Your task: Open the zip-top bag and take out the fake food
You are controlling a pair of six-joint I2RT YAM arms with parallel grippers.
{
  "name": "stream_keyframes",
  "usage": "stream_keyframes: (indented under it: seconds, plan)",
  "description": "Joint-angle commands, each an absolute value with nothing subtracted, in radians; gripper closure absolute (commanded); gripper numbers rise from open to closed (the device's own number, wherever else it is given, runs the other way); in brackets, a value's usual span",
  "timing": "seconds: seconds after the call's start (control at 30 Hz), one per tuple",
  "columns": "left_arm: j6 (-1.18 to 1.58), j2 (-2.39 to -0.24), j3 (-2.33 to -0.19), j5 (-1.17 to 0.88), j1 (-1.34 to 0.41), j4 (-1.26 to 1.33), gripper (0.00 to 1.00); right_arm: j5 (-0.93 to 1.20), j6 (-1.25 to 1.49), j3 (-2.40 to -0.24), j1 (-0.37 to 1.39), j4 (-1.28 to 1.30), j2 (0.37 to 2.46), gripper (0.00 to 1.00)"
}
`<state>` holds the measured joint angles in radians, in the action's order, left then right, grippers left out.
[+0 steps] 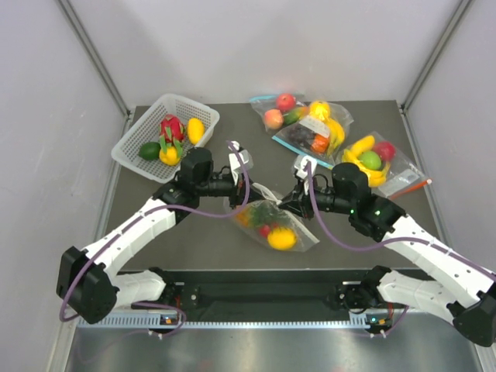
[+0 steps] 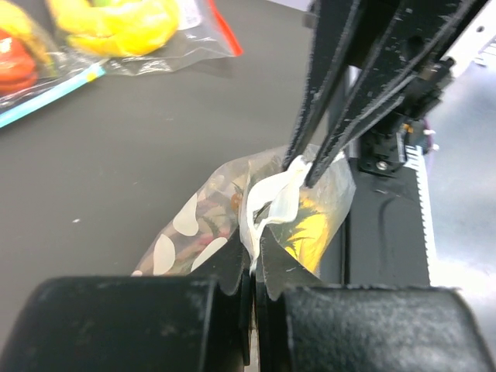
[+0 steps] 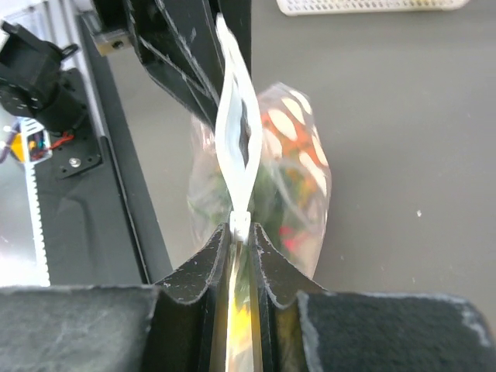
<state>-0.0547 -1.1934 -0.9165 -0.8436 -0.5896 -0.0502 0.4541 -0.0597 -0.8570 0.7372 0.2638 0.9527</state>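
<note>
- Both pinch the bag's [image 1: 275,225] mouth, mid-frame: left gripper [image 2: 252,267], right gripper [image 3: 242,232].
- Uneven pulling could slip the thin lip free, dropping the fruit [image 1: 281,239].

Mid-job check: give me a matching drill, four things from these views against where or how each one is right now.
1 zip-top bag
2 white basket
3 red-strip bag
4 left gripper

A far left of the table
B far right of the table
C shut on the bag's top edge
D middle of the table, held at its top

Pairs: 1-D, 2-A, 3-B, 4-C
</note>
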Motion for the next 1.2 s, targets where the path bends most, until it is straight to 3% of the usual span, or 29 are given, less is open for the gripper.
stream_keyframes:
  seconds: [0.0,1.17]
  plan:
    - [-0.063,-1.177,-0.94,-0.691,-0.557,-0.043,1.0,0.42,-0.052,-0.874,0.742,0.302,0.905,1.0]
    - [-0.003,-1.158,-0.914,-0.311,-0.446,0.038,1.0,0.224,-0.018,-0.887,0.742,0.535,0.741,1.0]
